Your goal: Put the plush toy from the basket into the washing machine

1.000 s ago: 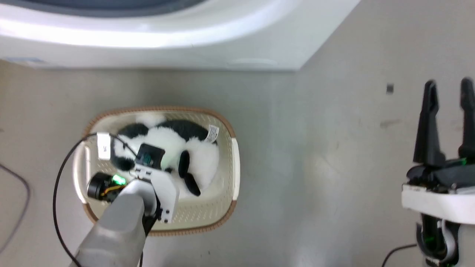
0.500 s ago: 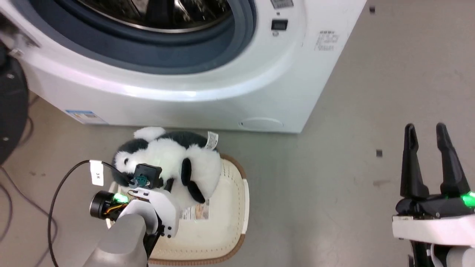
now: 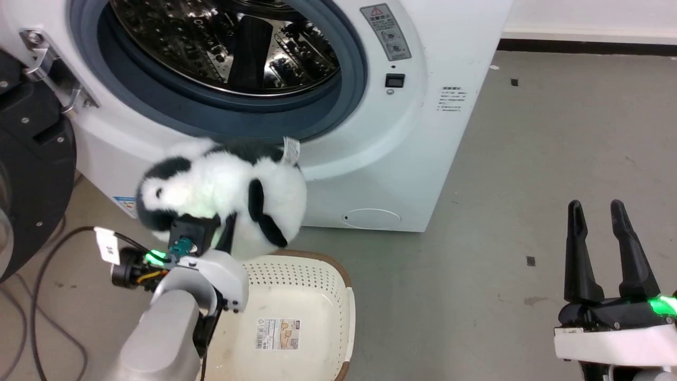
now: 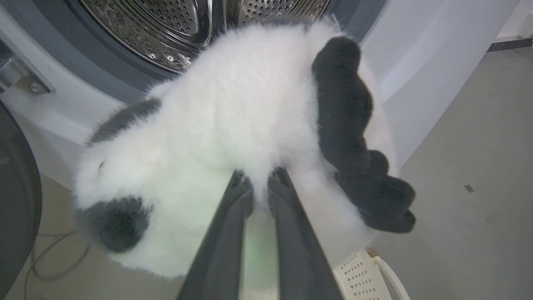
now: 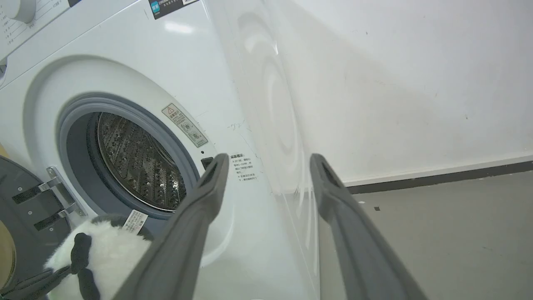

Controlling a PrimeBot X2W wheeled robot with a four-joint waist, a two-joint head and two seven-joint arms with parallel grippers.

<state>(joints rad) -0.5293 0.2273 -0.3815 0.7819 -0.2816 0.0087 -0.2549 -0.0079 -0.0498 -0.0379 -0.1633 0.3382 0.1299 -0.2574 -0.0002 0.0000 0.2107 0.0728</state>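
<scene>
The panda plush [image 3: 222, 201] has come up out of the basket [image 3: 288, 272] since a second ago. It lay inside then, and now it hangs from the left hand [image 4: 259, 187], with the basket empty below that hand and its paper label [image 3: 278, 333] bared. (The head camera has tilted up too, so the washing machine's larger share of the view is no move of the machine.)

The left hand's two dark fingers are almost closed, pinching white fur on the toy's body between them. The plush bulges above and to both sides of the fingertips.

Just ahead of the hand, past the toy, the washing machine [image 3: 423, 132] is open. Its steel drum [image 3: 222, 42] sits slightly higher than the plush, and its black door [image 3: 31, 174] is swung aside.

The right hand [image 3: 595, 205] is well apart, its fingers spread and holding nothing.

The pick-up looks done. What is left is likely carrying the toy up over the grey rubber rim [image 3: 338, 106] and letting go inside.
</scene>
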